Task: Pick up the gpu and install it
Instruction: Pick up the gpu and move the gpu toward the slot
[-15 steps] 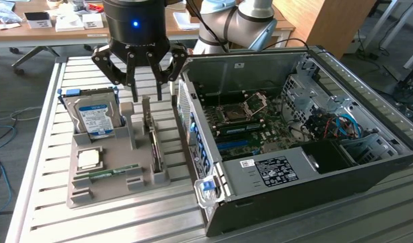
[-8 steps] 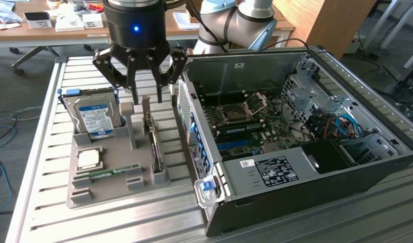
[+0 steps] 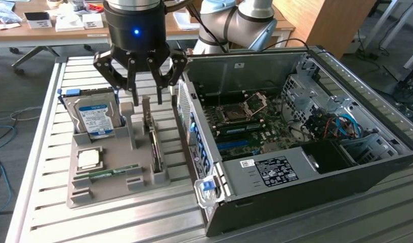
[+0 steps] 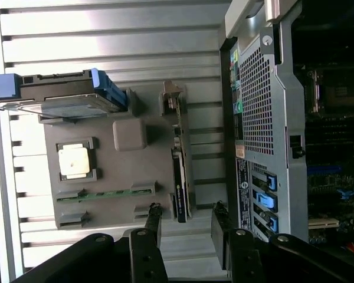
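The gpu (image 3: pixel 153 144) is a thin dark card with a green edge, standing on edge in a slot of the grey holder (image 3: pixel 119 191). In the wrist view the gpu (image 4: pixel 180 171) runs along the holder's side nearest the computer case. My gripper (image 3: pixel 147 97) hangs well above the card, open and empty, with one finger on either side of the card's line. Seen from the wrist, the gripper (image 4: pixel 186 215) has its two dark fingertips (image 4: pixel 153 213) spread, and the card's end lies between them.
The holder also carries an upright hard drive (image 3: pixel 93 117), a CPU chip (image 3: pixel 89 159) and a RAM stick (image 3: pixel 115 173). The open computer case (image 3: pixel 307 167) with its motherboard (image 3: pixel 250 121) lies close beside the holder on the slatted metal table (image 3: pixel 38 167). A cluttered desk stands behind.
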Action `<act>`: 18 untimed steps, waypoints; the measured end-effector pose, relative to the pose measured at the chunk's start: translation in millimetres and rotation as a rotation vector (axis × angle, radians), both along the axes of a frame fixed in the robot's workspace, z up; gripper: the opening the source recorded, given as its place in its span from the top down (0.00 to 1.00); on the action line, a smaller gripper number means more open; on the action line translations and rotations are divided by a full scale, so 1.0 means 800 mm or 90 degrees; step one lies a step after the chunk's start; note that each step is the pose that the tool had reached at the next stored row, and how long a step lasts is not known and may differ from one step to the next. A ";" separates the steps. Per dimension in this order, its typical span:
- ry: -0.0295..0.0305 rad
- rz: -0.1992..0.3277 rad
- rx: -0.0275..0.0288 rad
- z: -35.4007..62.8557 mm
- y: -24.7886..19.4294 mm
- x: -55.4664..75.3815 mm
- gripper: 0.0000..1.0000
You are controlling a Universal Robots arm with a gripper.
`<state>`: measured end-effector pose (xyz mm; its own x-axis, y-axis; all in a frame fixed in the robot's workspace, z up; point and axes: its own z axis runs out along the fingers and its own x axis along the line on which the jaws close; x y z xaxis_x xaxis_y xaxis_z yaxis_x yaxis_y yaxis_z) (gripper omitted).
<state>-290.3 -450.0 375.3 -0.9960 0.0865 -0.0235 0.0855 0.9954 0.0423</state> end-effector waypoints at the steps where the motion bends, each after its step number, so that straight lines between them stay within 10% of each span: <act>1: 0.0000 0.000 0.0000 0.000 0.0000 0.000 0.53; 18: 0.0000 0.000 0.0000 -0.008 0.0000 0.000 0.53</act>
<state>-290.3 -450.0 369.3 -0.9960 0.0865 -0.0235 0.0854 0.9954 0.0424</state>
